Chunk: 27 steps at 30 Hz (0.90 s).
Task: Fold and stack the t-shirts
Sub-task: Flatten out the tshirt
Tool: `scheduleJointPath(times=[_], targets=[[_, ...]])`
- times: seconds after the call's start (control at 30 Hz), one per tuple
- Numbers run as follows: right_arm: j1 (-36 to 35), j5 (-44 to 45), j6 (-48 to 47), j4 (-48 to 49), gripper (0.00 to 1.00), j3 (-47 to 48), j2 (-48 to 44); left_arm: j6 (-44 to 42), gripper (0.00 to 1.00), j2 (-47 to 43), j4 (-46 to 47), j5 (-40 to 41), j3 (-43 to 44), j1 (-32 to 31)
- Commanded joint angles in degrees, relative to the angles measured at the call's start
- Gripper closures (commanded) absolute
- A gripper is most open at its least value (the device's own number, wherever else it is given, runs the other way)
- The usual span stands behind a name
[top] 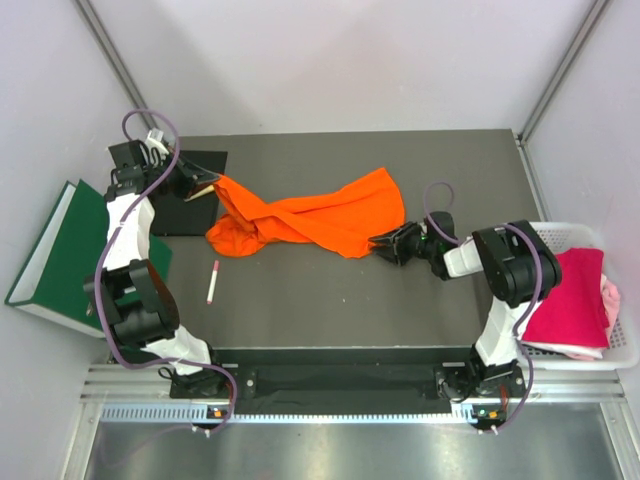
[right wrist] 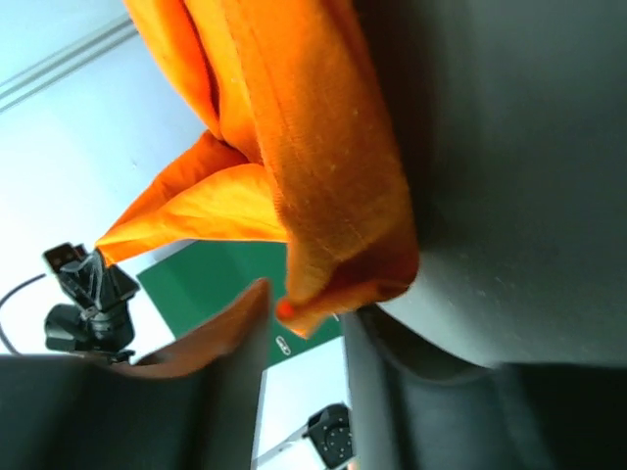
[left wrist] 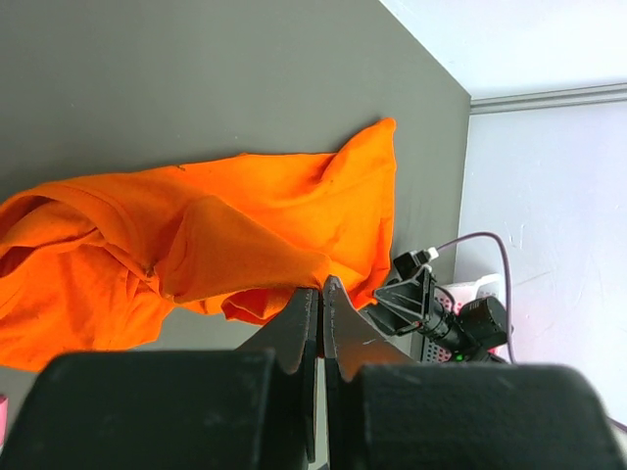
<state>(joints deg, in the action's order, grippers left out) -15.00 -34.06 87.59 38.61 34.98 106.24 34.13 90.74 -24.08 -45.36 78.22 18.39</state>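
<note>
The bright orange t-shirt lies crumpled and stretched across the middle of the dark table. My left gripper is shut on its left end; in the left wrist view the jaws pinch an orange fold. My right gripper is at the shirt's right lower corner. In the right wrist view its fingers stand apart with the corner of the orange cloth hanging loose between them. The magenta t-shirt and the pale pink t-shirt lie in the basket at right.
A white basket sits off the table's right edge. A green binder lies at the left. A pink pen lies on the table at front left. A black mat lies under the left gripper.
</note>
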Motion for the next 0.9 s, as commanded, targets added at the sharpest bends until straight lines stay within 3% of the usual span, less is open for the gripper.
scheduleJointPath(times=[0.0,0.2,0.4,0.67,0.8,0.87], targets=[[-0.2,3.91,-1.18,-14.6,0.72,1.14,-0.58,-1.43,1.0,-1.79,0.96,-0.07,-0.08,0.33],[2.08,6.82,-9.1,-27.6,0.98,3.69,-7.96,-1.96,1.0,-1.88,0.35,0.36,0.27,0.41],[5.33,10.77,-22.79,-42.61,1.0,11.41,-14.73,-2.49,1.0,-2.76,-0.79,1.33,1.76,0.42],[5.42,24.03,-55.55,-65.75,1.0,45.14,-17.82,-3.98,1.0,-5.31,-3.78,5.63,8.52,0.42],[5.77,28.96,-64.9,-72.61,1.0,62.18,-17.73,-2.15,1.0,-7.93,-1.16,8.53,11.87,0.42],[5.78,30.1,-68.86,-73.85,1.0,65.9,-18.17,1.37,1.0,-9.26,3.39,8.98,11.61,0.42]])
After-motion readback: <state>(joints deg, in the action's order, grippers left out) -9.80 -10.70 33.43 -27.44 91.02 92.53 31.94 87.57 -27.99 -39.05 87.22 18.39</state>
